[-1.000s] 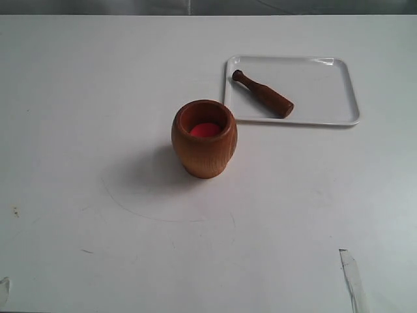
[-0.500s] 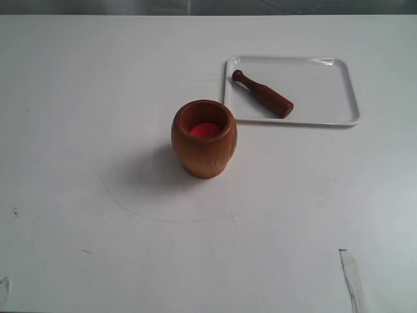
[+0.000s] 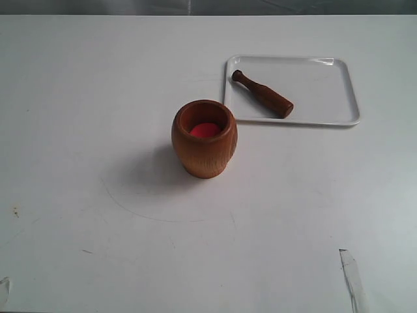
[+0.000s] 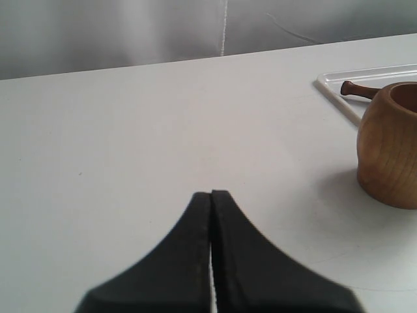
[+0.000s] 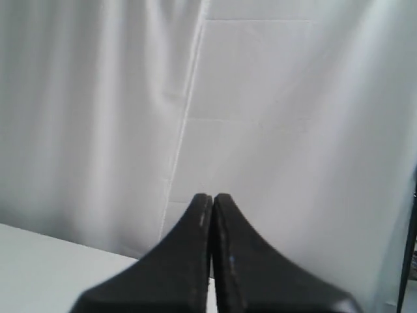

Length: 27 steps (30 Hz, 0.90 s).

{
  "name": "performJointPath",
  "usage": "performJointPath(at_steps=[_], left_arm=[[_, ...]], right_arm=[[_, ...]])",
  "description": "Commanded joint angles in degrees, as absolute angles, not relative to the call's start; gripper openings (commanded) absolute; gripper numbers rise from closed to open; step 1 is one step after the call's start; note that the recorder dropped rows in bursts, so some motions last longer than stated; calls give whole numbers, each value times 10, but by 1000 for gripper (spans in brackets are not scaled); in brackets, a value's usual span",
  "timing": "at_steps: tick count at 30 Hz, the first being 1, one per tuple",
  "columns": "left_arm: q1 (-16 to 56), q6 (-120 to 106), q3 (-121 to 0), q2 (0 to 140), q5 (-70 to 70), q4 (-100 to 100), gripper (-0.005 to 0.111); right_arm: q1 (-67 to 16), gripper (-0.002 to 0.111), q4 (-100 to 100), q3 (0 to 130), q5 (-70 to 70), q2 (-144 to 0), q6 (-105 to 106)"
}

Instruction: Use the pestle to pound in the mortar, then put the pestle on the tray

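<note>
The left hand has its fingers pressed together and holds nothing. The right hand is the same, touching nothing. The mortar stands on the counter, well ahead of the left hand. Beyond it the pestle lies on the tray.

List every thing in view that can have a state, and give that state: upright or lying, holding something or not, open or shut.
mortar: upright on the table beside the tray, red at its bottom, no pestle in it.
pestle: lying slanted on the tray, held by neither claw.
tray: flat on the table, holding only the pestle.
left claw: shut, empty.
right claw: shut, empty.
</note>
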<state>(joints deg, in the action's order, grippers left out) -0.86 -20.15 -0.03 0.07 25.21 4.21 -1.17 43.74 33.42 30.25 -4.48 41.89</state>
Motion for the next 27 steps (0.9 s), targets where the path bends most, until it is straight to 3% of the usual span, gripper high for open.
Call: performJointPath(at_steps=[1, 15, 19, 27], left_arm=[[-4, -197, 0, 0, 250, 38, 0], [-4, -197, 0, 0, 250, 38, 0], [-4, -197, 0, 0, 250, 38, 0], [-4, -197, 0, 0, 250, 38, 0]], right_arm=[[-8, 0, 450, 250, 222, -34, 416], [-8, 0, 464, 63, 39, -34, 417], [-8, 0, 363, 41, 35, -34, 365], [-8, 0, 88, 0, -21, -34, 71]])
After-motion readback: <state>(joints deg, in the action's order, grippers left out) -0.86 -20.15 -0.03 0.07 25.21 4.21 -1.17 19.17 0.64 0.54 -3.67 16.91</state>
